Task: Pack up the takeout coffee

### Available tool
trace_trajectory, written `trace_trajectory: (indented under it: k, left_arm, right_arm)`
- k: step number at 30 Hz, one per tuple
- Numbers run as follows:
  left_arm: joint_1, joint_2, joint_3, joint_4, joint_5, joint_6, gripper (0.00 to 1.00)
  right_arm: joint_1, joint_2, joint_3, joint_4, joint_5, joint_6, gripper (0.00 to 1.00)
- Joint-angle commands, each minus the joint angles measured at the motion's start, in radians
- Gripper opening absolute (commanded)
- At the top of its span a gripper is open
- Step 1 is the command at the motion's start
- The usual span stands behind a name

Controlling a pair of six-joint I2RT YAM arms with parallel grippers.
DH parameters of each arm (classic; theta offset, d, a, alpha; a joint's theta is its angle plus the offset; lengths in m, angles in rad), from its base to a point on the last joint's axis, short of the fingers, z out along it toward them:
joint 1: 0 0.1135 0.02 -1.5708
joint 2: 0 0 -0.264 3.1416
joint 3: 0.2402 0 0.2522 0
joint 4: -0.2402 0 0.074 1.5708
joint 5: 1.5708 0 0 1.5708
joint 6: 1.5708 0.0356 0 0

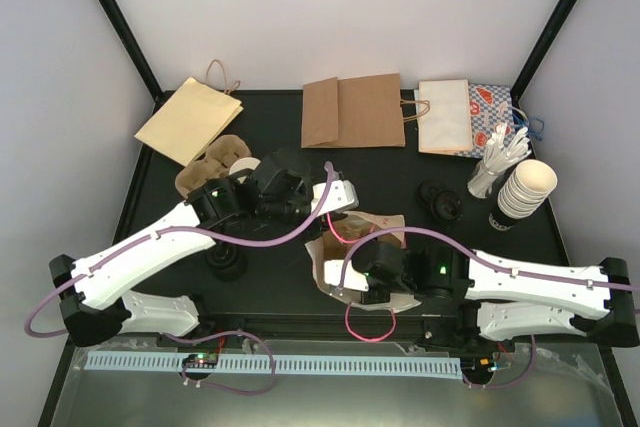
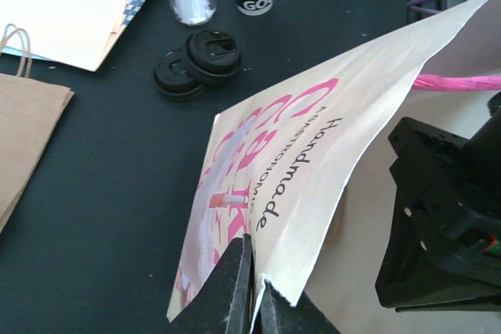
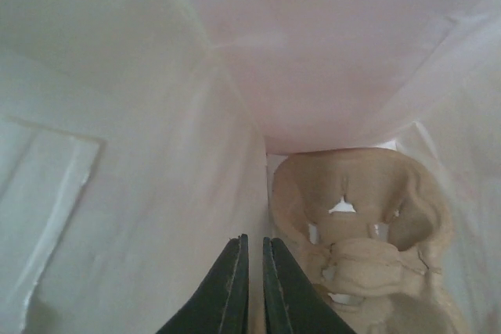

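Bag [image 2: 313, 162]: printed paper, left jaws pinch edge | right jaws pressed together inside | moulded pulp tray [image 3: 360, 232]

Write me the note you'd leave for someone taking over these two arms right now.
The left gripper is shut on the edge of the printed bag, lifting it open.
The right gripper is shut and empty, reaching inside that bag.
In the bag lies a pulp carrier; no cup shows in it.
What looks like the small white cup sits at the table's left, at a second carrier beyond the left arm.
Done: bag opened, carrier inside.
Left: get the cup into the bag.
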Motion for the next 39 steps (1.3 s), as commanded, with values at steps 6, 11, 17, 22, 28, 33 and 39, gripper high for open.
trace_trajectory:
  k: [6,11,17,22,28,33,39]
  left_arm:
    - [0.003,-0.053,-0.018,0.019,0.072,-0.050,0.02]
    - [0.003,-0.042,0.008,0.005,0.072,-0.050,0.02]
    - [0.003,0.003,0.036,-0.032,0.025,-0.076,0.01]
    - [0.006,0.039,0.066,-0.076,-0.021,-0.125,0.02]
    - [0.008,0.093,0.107,-0.129,-0.042,-0.124,0.01]
    - [0.013,0.085,0.110,-0.128,-0.079,-0.115,0.02]
    - [0.061,0.080,0.121,-0.124,-0.092,-0.083,0.01]
  right_arm:
    - [0.050,0.030,-0.025,-0.009,-0.006,0.003,0.09]
    - [0.050,0.040,0.031,0.015,0.212,0.042,0.09]
    - [0.050,0.102,0.175,-0.066,0.306,0.020,0.10]
    - [0.050,0.107,0.215,-0.062,0.368,0.019,0.12]
    - [0.050,0.056,0.268,-0.081,0.358,-0.006,0.12]
    - [0.050,0.004,0.305,-0.101,0.332,-0.005,0.12]
    - [0.023,-0.085,0.317,-0.093,0.343,0.135,0.35]
